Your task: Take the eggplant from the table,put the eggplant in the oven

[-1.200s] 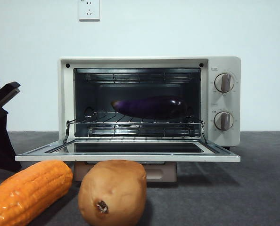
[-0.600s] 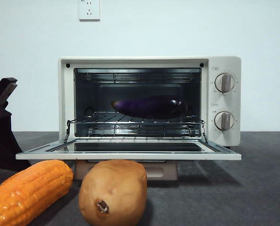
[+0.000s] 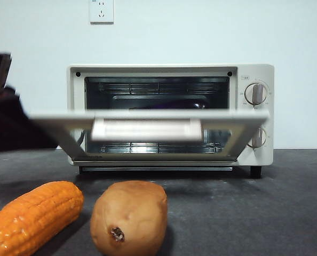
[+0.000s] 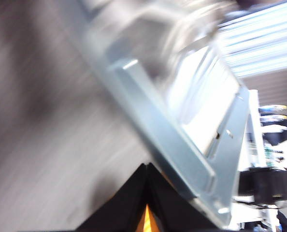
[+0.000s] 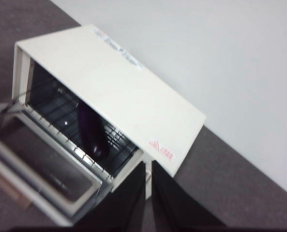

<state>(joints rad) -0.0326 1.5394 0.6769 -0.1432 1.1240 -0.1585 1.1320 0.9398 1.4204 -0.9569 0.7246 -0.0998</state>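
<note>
- Inside the oven (image 3: 169,72), on the wire rack (image 5: 71,128), the eggplant (image 5: 91,133) lies placed; from the front only a purple sliver shows.
- The oven door (image 3: 148,125), flat open a second ago, is now half raised and blurred, so only closing remains.
- The left gripper (image 4: 147,193), jaws together, sits under the door's edge.
- The right gripper (image 5: 148,193), pinched narrow and empty, hangs above the oven.
- The corn cob (image 3: 33,216) and the potato (image 3: 129,216) sit unmoved on the table (image 3: 265,213).

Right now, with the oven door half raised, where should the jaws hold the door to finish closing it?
Probably grip the beige bar handle on the door, at its middle, coming from the front. The bar stands out from the panel and runs level, so the jaws can close over and under it.
</note>
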